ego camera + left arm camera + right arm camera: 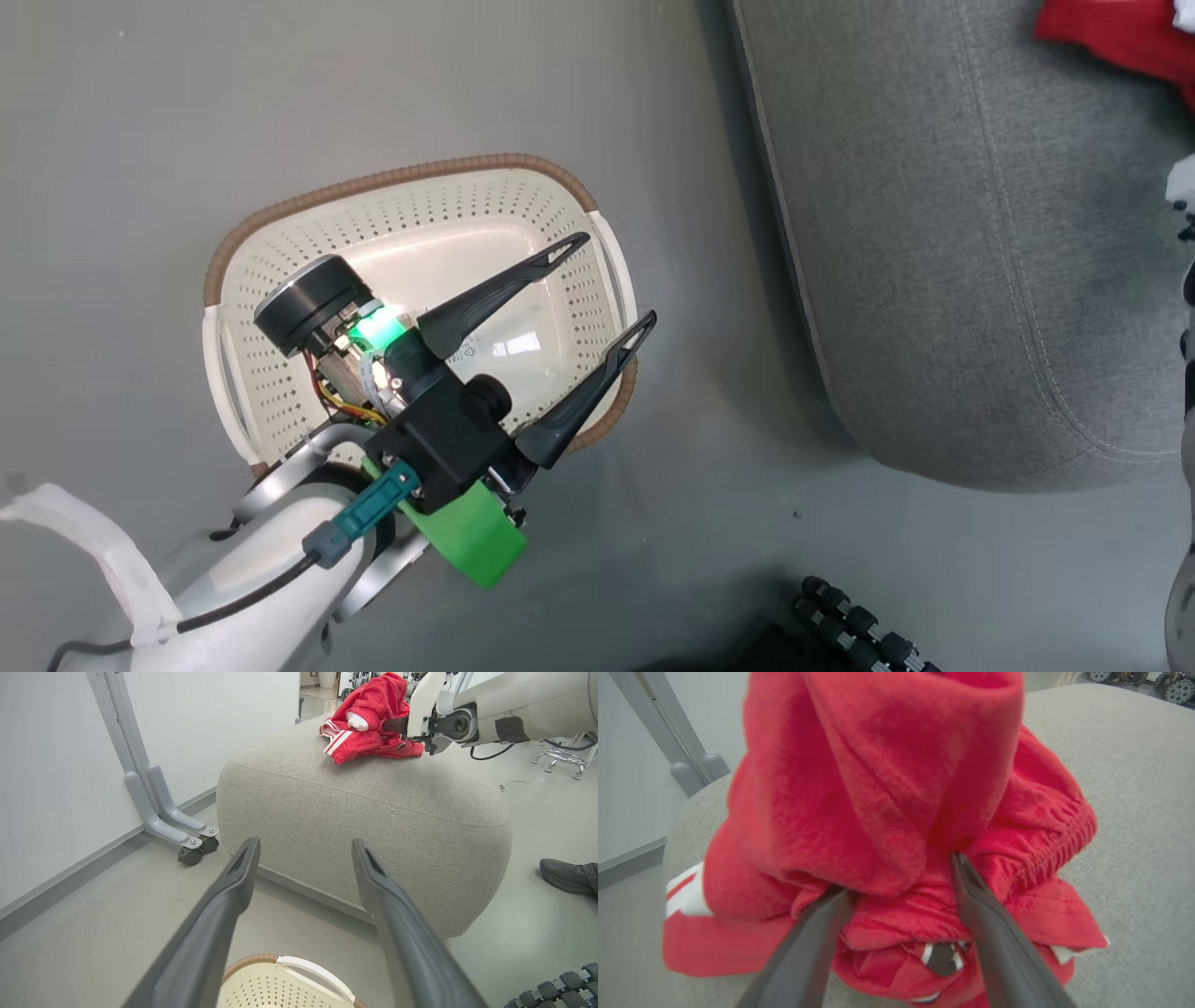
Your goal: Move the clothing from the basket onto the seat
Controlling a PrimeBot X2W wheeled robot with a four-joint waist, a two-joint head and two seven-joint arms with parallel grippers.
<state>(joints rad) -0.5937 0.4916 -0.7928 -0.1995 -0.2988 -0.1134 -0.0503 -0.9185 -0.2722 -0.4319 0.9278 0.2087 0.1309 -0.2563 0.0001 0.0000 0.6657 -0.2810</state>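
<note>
Mid-frame in the head view, the left end effector (617,278) has 2 long dark grey fingers (495,297) with slotted tips on a black block (448,439). Behind sit a green plastic bracket (471,537), a teal connector (373,499) on a black cable (243,586), a glowing green light (378,327), red and yellow wires (341,399) and a pale forearm (271,532).

Robotics lab, smooth grey floor (93,914), white partition (56,765) on a castored metal stand (163,812), wheeled machines (1174,686) parked in the background, chrome chair base (558,756) beyond
</note>
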